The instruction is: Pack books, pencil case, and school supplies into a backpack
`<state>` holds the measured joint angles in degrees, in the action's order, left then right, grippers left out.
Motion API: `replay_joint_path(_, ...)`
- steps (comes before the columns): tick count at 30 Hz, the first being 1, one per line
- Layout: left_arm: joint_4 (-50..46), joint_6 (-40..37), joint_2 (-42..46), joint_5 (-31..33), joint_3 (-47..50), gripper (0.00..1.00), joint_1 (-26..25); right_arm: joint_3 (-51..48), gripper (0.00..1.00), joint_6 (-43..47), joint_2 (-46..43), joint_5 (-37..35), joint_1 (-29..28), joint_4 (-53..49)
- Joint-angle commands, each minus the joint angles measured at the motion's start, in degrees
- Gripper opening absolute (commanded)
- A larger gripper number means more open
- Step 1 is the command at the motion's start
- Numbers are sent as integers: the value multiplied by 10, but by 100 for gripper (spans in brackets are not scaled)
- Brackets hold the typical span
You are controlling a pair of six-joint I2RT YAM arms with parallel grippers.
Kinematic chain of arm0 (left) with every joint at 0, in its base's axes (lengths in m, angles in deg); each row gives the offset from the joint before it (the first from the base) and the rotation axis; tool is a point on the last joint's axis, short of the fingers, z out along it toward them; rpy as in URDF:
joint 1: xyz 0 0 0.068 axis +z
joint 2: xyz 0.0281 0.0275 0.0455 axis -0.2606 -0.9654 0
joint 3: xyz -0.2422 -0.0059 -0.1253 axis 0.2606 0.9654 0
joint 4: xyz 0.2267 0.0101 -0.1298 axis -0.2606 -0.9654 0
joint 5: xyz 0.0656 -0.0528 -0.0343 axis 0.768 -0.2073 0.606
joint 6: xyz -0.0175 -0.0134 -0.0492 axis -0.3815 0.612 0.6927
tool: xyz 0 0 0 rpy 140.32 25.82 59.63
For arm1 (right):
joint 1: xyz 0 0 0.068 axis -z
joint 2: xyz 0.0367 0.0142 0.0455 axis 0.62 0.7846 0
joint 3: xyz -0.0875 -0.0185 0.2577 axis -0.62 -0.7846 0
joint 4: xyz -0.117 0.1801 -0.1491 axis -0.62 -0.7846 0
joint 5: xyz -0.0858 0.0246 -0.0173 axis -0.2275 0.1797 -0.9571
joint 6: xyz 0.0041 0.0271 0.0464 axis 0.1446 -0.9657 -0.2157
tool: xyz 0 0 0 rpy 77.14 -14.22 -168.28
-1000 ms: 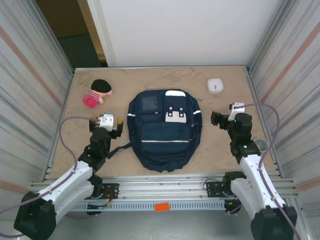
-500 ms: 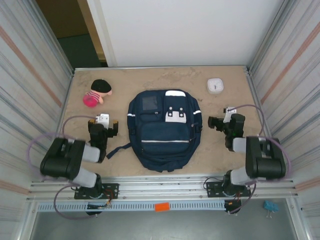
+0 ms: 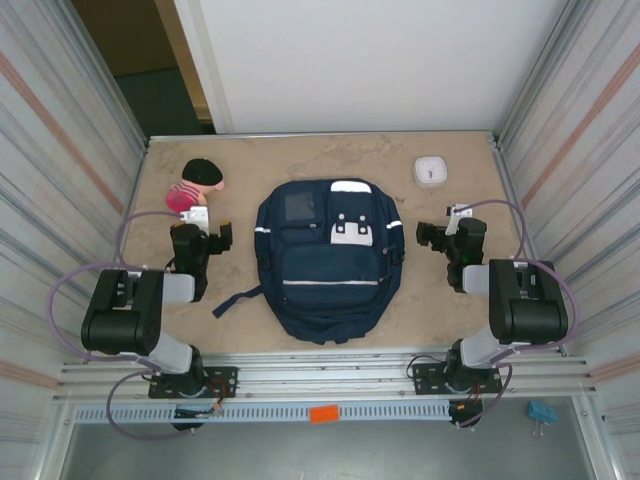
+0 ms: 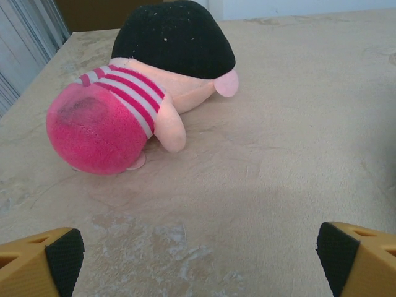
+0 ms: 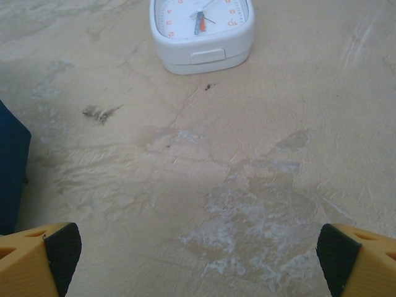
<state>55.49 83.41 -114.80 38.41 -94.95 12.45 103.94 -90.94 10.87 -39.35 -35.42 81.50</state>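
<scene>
From above, the large navy-blue fabric backpack with white trim stripes lies flat in the middle of the sandy desk, front pocket up, and its flaps look closed. The other things on the desk are a pink-and-black striped plush toy at the far left and a white square clock at the far right, neither of them part of your job. So you can judge the packing finished, with the contents inside the bag, though the fabric hides them. Your left hand sits just left of the backpack and your right hand just right of it, both apart from it and holding nothing

From the left wrist, the two black pads stand spread wide at the lower corners with bare desk between them, and the plush toy lies ahead, untouched

From the right wrist, the fingers are spread just as wide over bare desk. The clock is ahead and an edge of the backpack shows at the left

Compared with a second ago, both hands have come down towards the desk, and the left hand now sits nearer the plush toy. The backpack, toy and clock have not shifted, and both hands have stayed fully spread
</scene>
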Motion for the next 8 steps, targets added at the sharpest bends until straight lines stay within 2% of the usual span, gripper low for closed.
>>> replay_joint_path(1, -3, 7, 1, 0, -5, 99, 0, 9, 99, -8, -4, -10, 0, 7)
replay_joint_path(8, -3, 7, 1, 0, -5, 99, 0, 2, 99, -7, -2, -9, 0, 22)
